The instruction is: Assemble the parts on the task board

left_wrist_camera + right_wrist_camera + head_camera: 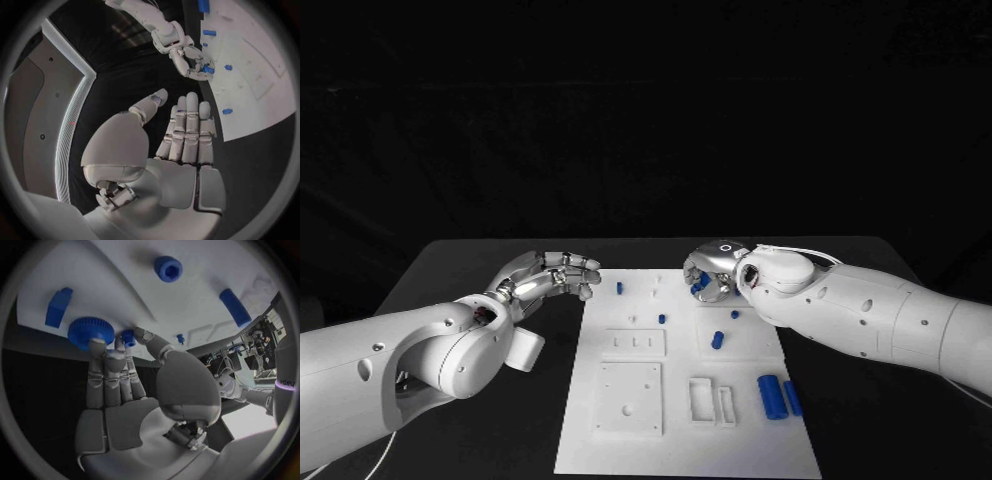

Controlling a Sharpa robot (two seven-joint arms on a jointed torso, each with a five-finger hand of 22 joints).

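Black table; right-hand fingers (125,347) on gear (91,331).

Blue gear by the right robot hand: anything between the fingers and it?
Nothing visible. In the right wrist view the right robot hand has its fingertips at the rim of the blue gear on the white board; a small blue peg sits beside it, not in between.

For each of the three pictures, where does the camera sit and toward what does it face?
Head view: from the robot's head, down at the white board; both arms enter.
Left wrist view: behind the left hand, open, facing the board's edge and the right hand.
Right wrist view: behind the right hand, fingertips at a blue gear.
All share the board.
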